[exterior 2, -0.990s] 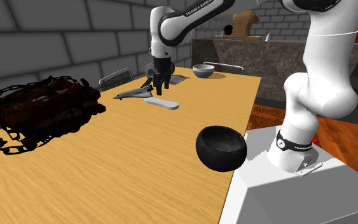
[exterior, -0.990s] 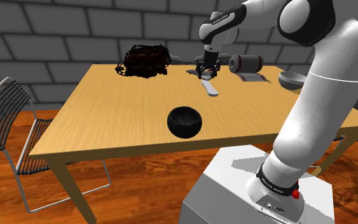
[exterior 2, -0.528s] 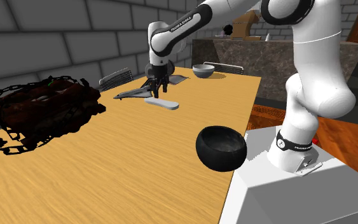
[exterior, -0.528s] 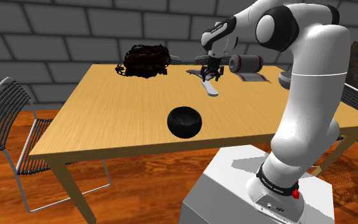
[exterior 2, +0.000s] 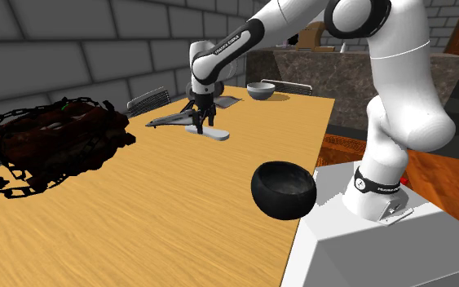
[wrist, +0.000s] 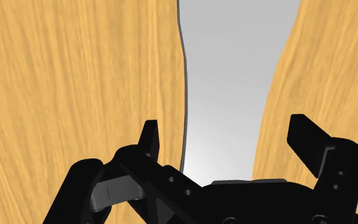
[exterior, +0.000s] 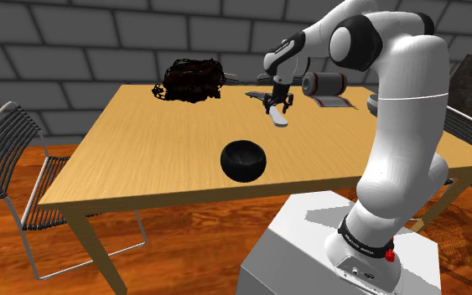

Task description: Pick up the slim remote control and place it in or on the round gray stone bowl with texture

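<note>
Gripper (wrist: 228, 133) down over pale grey remote (wrist: 228, 76) on far side of wooden table (exterior: 142, 151); claw released, fingers (wrist: 149, 137) astride remote, not touching. Dark round bowl (exterior: 242, 159) near, well apart.

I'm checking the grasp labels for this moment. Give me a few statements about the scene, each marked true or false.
1. The gripper is open, with its fingers on either side of the pale remote. True.
2. The remote lies in the dark bowl. False: it lies flat on the wooden table, apart from the bowl.
3. The bowl stands near the table edge closest to the stand. True.
4. The dark tangled heap touches the bowl. False: it lies well apart, at a corner away from the stand.
</note>
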